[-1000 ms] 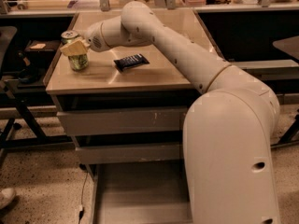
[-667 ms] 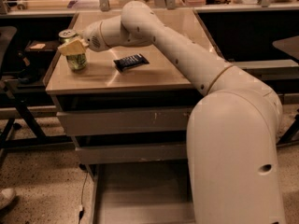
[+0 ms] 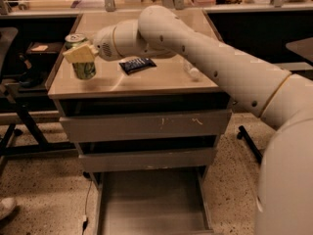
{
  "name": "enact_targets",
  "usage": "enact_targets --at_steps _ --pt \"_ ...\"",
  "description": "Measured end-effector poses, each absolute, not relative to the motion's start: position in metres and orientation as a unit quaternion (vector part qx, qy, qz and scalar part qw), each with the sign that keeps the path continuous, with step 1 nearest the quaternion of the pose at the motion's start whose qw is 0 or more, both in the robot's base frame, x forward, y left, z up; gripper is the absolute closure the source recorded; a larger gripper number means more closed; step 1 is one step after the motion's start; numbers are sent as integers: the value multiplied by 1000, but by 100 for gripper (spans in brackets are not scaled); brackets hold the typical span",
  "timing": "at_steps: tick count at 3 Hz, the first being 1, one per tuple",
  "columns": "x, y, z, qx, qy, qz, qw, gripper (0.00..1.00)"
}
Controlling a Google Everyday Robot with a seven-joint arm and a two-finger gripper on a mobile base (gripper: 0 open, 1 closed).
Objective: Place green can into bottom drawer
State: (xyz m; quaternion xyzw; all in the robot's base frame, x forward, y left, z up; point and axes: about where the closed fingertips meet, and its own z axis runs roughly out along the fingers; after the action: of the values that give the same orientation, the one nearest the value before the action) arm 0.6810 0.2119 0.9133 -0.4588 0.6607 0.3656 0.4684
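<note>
Small cylindrical green can (image 3: pixel 84 70) with a silver top stands upright at the front-left corner of the tan cabinet top (image 3: pixel 161 81), close to the left edge and near the front lip. The gripper (image 3: pixel 78 54) is there too. Its pale yellowish fingers (image 3: pixel 82 53) are clamped across the can's upper half. Can't tell if the can base is touching the top or just off it.

The white robot arm (image 3: pixel 205 53) comes in from the right, passing over the rear of the top. A dark blue flat packet (image 3: pixel 138 64) lies mid-top, apart from the can with bare surface between. A clear plastic bottle (image 3: pixel 191 72) lies on its side just under the arm, partly hidden.

Below, the two upper grey drawers (image 3: pixel 146 126) are pushed in. The bottom drawer (image 3: pixel 151 204) is pulled out toward the front, its flat floor showing between low side walls. A black chair frame (image 3: pixel 14 89) stands left of the cabinet, with speckled floor (image 3: pixel 44 180) between them.
</note>
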Motion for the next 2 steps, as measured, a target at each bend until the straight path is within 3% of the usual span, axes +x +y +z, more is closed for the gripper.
enact_targets --at_steps 2 --pt "587 172 907 -424 713 347 436 100"
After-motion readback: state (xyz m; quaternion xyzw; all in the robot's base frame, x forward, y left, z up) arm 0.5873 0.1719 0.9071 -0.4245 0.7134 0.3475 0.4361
